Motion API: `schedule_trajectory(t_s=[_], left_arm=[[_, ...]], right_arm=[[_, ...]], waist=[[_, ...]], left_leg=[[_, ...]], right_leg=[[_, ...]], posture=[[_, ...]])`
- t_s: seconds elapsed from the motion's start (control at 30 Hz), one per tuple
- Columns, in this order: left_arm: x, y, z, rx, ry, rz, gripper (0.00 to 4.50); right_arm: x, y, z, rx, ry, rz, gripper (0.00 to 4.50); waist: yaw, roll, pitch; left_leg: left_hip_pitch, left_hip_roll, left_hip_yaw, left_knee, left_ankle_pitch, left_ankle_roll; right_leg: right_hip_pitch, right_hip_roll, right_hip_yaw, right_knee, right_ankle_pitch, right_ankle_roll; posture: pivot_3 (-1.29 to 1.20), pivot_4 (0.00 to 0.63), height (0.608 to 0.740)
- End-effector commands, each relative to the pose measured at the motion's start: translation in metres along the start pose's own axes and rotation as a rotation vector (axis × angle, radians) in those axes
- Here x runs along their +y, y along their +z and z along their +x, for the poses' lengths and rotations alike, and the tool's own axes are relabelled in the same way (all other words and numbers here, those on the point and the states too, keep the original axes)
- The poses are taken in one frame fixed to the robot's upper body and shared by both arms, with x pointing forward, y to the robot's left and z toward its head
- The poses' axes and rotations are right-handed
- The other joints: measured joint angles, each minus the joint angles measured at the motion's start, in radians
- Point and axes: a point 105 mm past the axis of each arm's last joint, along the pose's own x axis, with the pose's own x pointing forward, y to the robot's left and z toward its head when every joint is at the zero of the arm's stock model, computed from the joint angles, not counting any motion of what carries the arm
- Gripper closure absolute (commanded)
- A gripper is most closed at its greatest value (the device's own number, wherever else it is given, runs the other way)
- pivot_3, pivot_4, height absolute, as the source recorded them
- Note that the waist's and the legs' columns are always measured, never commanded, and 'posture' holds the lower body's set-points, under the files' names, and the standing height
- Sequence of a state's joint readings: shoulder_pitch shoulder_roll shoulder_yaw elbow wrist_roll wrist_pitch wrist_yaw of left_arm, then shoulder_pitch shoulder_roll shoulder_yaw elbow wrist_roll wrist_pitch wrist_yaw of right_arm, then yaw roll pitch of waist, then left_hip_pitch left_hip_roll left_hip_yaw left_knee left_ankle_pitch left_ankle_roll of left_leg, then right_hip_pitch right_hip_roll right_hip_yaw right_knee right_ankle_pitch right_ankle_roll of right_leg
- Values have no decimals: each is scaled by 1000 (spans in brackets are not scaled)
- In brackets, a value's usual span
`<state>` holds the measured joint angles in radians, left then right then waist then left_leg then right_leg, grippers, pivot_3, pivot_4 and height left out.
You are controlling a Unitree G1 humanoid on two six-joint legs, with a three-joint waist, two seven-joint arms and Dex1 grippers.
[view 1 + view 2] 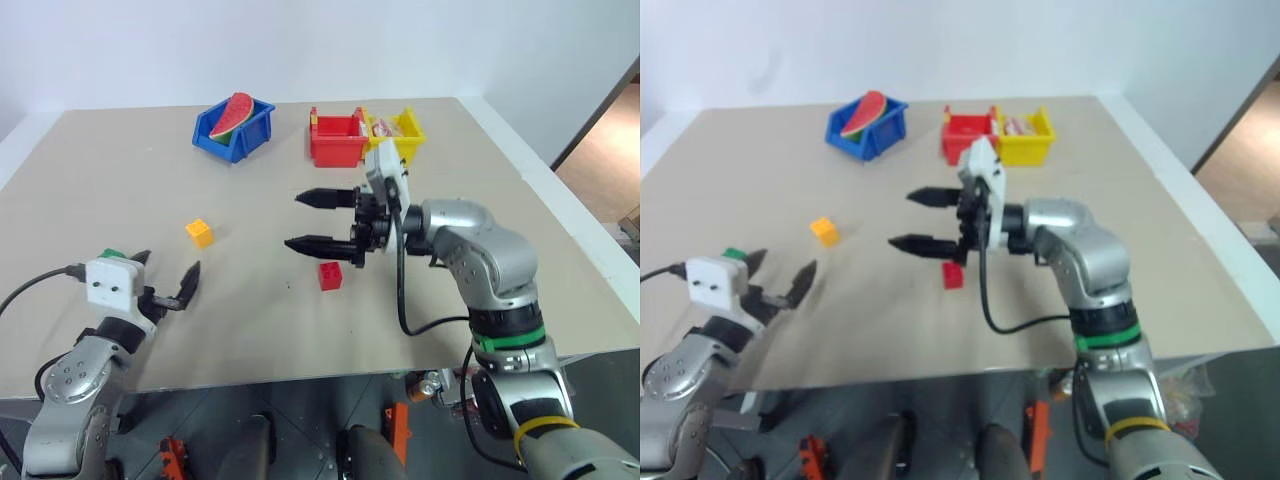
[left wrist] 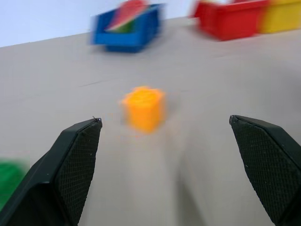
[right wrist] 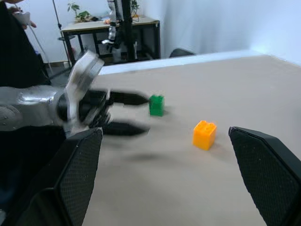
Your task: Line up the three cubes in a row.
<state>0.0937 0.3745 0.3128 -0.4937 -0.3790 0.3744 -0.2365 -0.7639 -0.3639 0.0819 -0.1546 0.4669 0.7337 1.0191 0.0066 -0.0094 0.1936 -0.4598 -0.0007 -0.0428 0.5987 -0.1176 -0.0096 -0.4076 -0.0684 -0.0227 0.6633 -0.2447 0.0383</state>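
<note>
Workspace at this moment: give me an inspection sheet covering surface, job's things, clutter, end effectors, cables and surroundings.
Surface: tan tabletop.
Job's things: red cube, yellow-orange cube and green cube lie apart, not in a row.
Clutter: blue bin holding a watermelon slice; red bin and yellow bin side by side at the far edge.
End effectors: left end effector open, empty; right end effector open, empty, above the red cube.
Cables: black cable looping off the right arm.
Surroundings: pale wall; a desk with plants.
</note>
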Motion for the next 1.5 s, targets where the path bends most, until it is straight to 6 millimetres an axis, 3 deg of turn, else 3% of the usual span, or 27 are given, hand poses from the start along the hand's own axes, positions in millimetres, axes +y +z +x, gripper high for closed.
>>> schedule_trajectory(t_s=[0.03, 0.2, 0.33, 0.5, 0.9, 1.1, 1.27, 1.5], left_arm=[[20, 12, -2, -16, 85, 2, 0], [41, 19, -1, -17, 82, 19, 0], [80, 20, -2, 15, 97, -2, 0], [99, 13, 1, 74, 54, -22, 0], [114, -2, 27, 162, -16, -10, 0], [120, -10, 31, 193, -26, -2, 0], [114, -24, 32, 253, -80, 22, 0], [110, -31, 38, 271, -115, 16, 2183]], right_arm=[[6, 13, 5, -48, -42, -58, 28], [5, 12, 8, -44, -67, -71, 28], [0, 8, 9, -28, -85, -99, 28], [-1, 6, 9, -21, -87, -114, 28], [-10, 9, 0, 1, -152, -155, 28], [-10, 9, -4, 8, -166, -156, 28], [-10, 9, -7, 3, -177, -144, 28], [5, 1, -8, 15, -54, -125, 0]], waist=[[0, 0, 0], [-1, -1, 0], [-2, -1, 0], [-2, -1, 0], [-2, -3, 0], [-2, -3, 0], [-2, -3, 0], [-2, -4, 0]], left_leg=[[0, 0, 0, 0, 0, 0], [0, 1, 0, 1, 0, -1], [0, 3, 0, 0, 0, -1], [0, 8, 2, 0, -1, -2], [0, 17, 13, 0, -2, -8], [0, 19, 15, -2, -2, -8], [-1, 21, 15, -2, -2, -8], [-1, 22, 17, -2, -2, -8]], right_leg=[[0, 0, 0, 0, 0, 0], [0, 2, -1, 0, 1, -1], [-1, 4, -2, 0, 1, -3], [-1, 8, -2, 0, 0, -6], [-3, 9, -1, 0, 1, -9], [-5, 10, 0, 0, 1, -12], [-6, 12, 0, 0, 2, -14], [-6, 13, 1, 0, 2, -13]], posture=[[0, 150, 740], [0, 150, 740], [0, 150, 740], [0, 150, 740], [0, 150, 740], [0, 150, 740], [0, 150, 740], [0, 150, 740]])
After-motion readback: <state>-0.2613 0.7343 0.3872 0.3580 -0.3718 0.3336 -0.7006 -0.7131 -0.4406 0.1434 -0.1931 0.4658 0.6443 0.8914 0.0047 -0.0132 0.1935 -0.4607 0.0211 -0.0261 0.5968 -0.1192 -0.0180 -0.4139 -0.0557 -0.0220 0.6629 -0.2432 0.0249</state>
